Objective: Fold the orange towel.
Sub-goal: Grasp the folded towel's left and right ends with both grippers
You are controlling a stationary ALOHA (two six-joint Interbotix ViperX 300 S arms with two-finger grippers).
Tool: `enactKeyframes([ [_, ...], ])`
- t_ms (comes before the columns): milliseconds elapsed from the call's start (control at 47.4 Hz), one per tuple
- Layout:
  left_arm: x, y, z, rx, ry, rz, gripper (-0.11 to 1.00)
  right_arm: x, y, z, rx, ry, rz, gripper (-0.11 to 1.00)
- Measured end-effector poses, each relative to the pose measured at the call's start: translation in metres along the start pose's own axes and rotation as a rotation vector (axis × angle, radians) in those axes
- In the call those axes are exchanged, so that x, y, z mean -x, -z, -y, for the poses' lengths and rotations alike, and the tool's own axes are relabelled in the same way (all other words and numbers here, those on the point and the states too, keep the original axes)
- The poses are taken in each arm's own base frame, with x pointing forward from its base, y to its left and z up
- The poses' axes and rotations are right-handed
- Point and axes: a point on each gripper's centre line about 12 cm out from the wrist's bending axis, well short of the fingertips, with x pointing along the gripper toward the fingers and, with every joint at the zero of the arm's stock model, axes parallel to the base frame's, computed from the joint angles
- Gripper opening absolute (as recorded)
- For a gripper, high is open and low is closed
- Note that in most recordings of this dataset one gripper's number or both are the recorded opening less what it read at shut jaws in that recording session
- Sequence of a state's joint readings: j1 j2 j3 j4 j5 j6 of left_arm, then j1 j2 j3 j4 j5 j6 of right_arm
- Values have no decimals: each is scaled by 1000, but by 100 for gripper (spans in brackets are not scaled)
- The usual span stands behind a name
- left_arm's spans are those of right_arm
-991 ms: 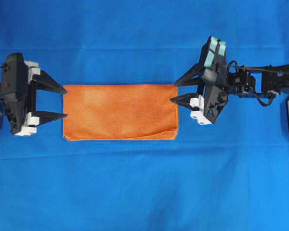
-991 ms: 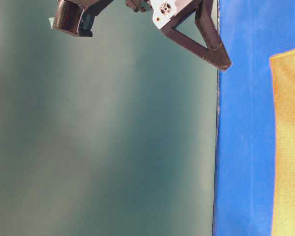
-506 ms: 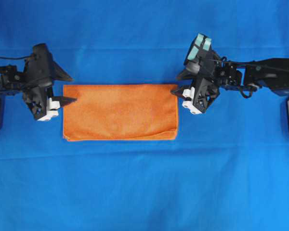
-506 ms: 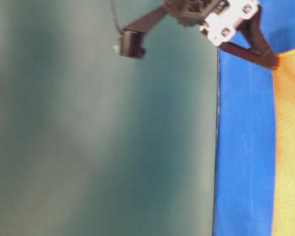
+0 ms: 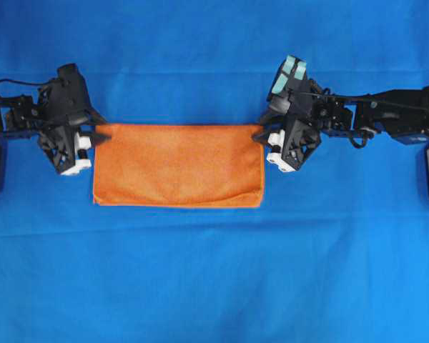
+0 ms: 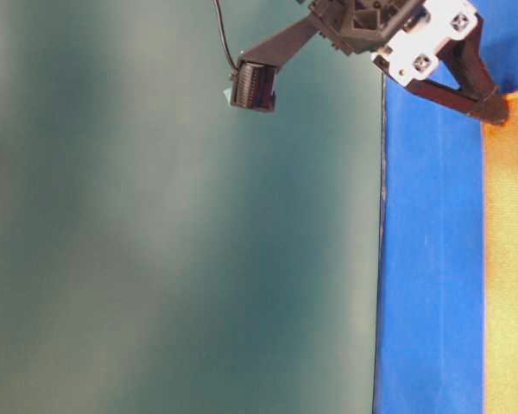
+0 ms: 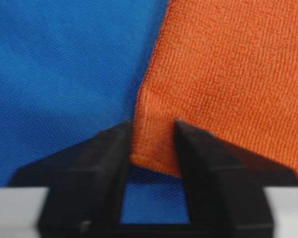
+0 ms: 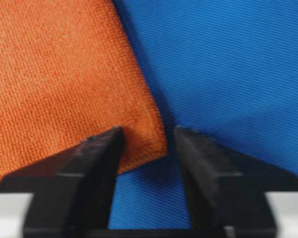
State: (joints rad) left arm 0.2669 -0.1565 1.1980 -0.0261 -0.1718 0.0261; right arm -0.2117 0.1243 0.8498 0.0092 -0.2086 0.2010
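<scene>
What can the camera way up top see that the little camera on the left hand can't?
Only the top camera shows the whole orange towel lying as a long folded rectangle, plus both arms: the left hand at its upper left corner and the right hand at its upper right corner.

Only the left wrist camera shows the close-up: the towel's corner sits between the two black fingers, which are still apart around it.

Both show the orange towel, the blue cloth under it, and the left hand at a corner.
</scene>
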Motion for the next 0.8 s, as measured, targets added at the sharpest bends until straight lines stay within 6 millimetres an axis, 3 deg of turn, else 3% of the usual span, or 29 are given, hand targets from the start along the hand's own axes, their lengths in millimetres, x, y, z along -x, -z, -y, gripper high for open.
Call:
enactKeyframes([
  [127,0,0,0,4,-1,0,6,-7,0,-1,14,-7,11,9],
  [169,0,1,0,1,-1,-5,4,-8,0,-2,16,-8,12,3],
  [633,1,1,-1,4,-2,-34,3,-8,0,-3,12,-11,13,3],
  [802,10,-15,-1,8,0,-21,3,1,-7,-4,13,-12,18,3],
])
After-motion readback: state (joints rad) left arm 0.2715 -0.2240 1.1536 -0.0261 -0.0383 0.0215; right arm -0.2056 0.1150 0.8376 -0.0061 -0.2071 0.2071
